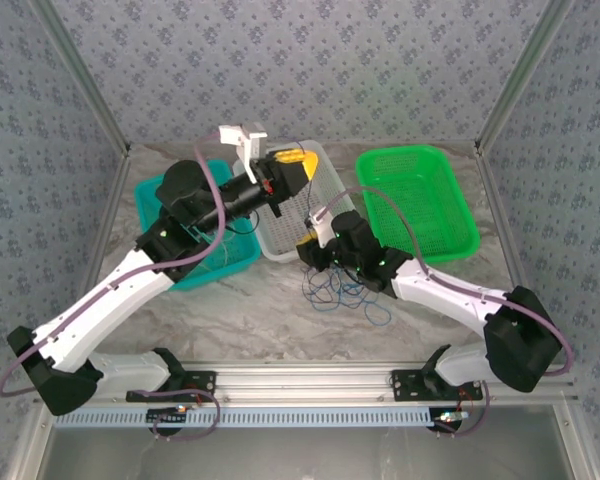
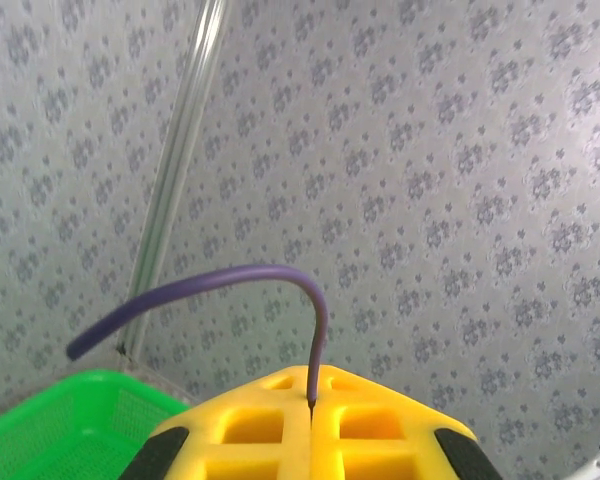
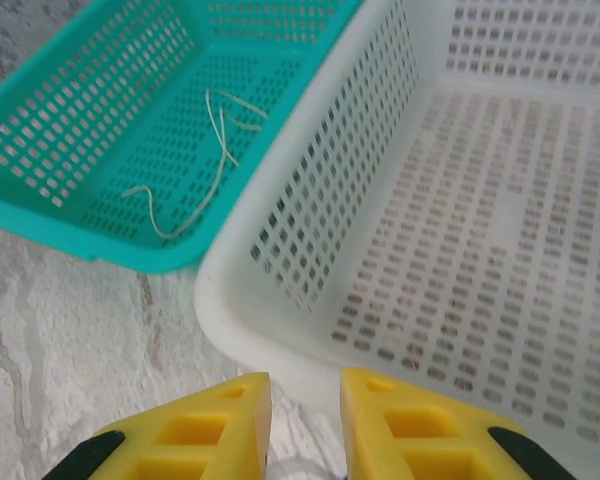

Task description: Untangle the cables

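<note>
Left end effector (image 2: 310,412) is clamped on a purple cable (image 2: 230,280) that arcs up out of the fingers. It's raised over the white basket (image 1: 280,235), toward the far edge of the tabletop (image 1: 240,310). Right end effector (image 3: 305,405) has fingers slightly apart, low at the white basket's near rim. Tangled cables (image 1: 345,292) lie mid-tabletop just beside it. Pale cable (image 3: 223,155) is in the teal basket (image 3: 70,215).

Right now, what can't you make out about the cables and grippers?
Top external: how the cable tangle crosses itself; strands too thin.
Left wrist: the purple cable lower down; the shut left gripper hides it.
Right wrist: whatever lies under the right gripper; the bottom edge cuts it off.
</note>
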Controlling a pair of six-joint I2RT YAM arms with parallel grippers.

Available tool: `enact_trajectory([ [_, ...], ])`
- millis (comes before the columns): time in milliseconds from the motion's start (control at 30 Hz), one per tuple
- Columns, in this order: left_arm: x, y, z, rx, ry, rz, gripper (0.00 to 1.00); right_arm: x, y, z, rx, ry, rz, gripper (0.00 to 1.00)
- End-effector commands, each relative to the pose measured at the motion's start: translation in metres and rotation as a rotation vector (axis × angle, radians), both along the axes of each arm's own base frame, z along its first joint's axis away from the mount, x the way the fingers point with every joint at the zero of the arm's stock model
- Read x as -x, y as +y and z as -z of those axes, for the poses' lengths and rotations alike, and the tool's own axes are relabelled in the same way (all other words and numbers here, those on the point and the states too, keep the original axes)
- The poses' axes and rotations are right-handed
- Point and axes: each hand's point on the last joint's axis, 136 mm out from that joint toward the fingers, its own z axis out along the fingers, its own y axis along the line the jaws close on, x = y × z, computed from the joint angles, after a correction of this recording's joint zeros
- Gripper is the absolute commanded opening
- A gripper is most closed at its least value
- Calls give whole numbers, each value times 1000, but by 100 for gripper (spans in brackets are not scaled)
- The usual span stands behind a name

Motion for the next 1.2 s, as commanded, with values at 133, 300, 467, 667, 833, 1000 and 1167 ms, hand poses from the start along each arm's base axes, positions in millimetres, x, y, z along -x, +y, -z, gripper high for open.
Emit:
enact_trajectory([
  [133, 17, 38, -65, 54, -186, -99, 0, 16, -25, 44, 39, 134, 70, 27],
  [300, 20, 46, -81, 46, -241, -135, 0, 22, -42, 61, 40, 183, 131, 27],
  [467, 17, 57, -89, 24, -272, -203, 0, 26, -60, 70, 7, 242, 200, 30],
  [667, 8, 70, -96, -1, -280, -287, 0, 32, -77, 75, -53, 311, 241, 41],
  [833, 0, 76, -97, -13, -276, -336, 0, 39, -84, 77, -81, 358, 236, 52],
  [1000, 1, 70, -104, 3, -281, -302, 0, 40, -95, 86, -54, 391, 264, 47],
  [1167, -2, 65, -103, 1, -277, -285, 0, 37, -95, 73, -71, 347, 259, 54],
])
